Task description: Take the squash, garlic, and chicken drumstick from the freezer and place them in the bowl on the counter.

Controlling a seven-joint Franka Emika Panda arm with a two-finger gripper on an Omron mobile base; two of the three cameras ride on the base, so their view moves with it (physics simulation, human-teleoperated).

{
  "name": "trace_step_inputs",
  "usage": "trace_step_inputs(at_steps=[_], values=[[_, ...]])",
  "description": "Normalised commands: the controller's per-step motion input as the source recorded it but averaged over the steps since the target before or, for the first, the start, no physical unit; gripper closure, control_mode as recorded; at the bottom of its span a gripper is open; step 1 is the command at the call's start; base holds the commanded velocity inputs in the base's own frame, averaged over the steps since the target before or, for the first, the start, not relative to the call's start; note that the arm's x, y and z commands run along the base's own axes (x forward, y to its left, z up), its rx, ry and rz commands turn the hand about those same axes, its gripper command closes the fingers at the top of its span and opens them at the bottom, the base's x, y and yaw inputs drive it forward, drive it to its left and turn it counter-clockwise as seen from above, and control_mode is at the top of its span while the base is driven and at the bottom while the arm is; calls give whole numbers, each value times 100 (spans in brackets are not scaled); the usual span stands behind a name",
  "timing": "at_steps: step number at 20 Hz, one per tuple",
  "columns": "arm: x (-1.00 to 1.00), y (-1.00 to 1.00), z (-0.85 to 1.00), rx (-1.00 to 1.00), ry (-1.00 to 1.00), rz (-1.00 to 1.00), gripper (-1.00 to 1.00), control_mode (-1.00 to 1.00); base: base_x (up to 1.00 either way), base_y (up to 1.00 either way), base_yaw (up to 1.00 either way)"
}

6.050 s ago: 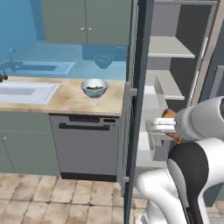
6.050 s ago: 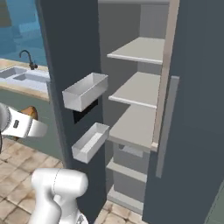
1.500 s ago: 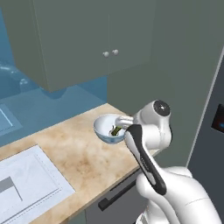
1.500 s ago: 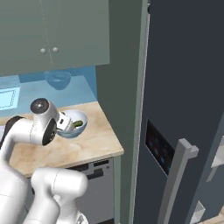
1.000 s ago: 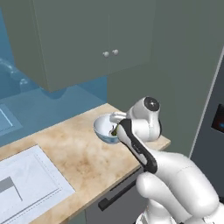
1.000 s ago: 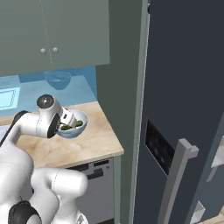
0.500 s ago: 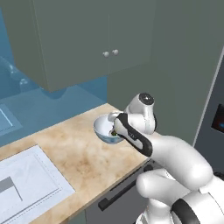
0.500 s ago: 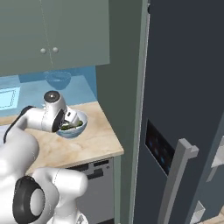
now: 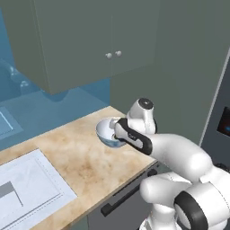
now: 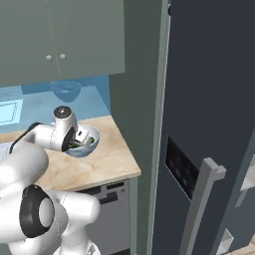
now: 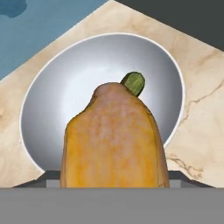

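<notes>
- Left base view: arm reaches over the table (image 9: 85, 166) to the bowl (image 9: 106, 131), which sits near the table's back right corner, at about 1 o'clock of the bare top. The wrist hides the tool and most of the bowl's inside. Judgement: hand is already over the bowl, so no more reach needed.
- Right base view: bowl (image 10: 88, 142) on the table (image 10: 107, 162) with the wrist right above its rim; something dark green inside, likely the squash (image 10: 78, 145). Freezer (image 10: 209, 114) stands well apart at 3 o'clock. Tool itself is in view here.
- Hand view: drumstick (image 11: 114, 140) sits big between the tips, grasped by the tool, hanging over the middle of the bowl (image 11: 52, 83). Squash (image 11: 133, 83) tip pokes out behind it at 12 o'clock, lying in the bowl. Garlic can't be told; the drumstick hides the bowl's near half.
- To do the step well, as I judge it: lower a bit, stay centred, release straight down, not onto the rim. Lift straight up after so the bowl isn't nudged.
</notes>
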Motion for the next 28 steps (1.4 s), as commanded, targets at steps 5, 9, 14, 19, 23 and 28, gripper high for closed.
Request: trace_step_inputs(at_steps=[5,9,14,19,23,28], values=[[27,1,-5,0,0,0,100,-100,0,0,0],[27,5,-8,0,2,0,100,-100,0,0,0],[21,9,-14,0,5,0,100,-100,0,0,0],[12,8,-20,0,5,0,100,-100,0,0,0],[13,5,-19,0,5,0,100,-100,0,0,0],[12,1,-25,0,6,0,100,-100,0,0,0]])
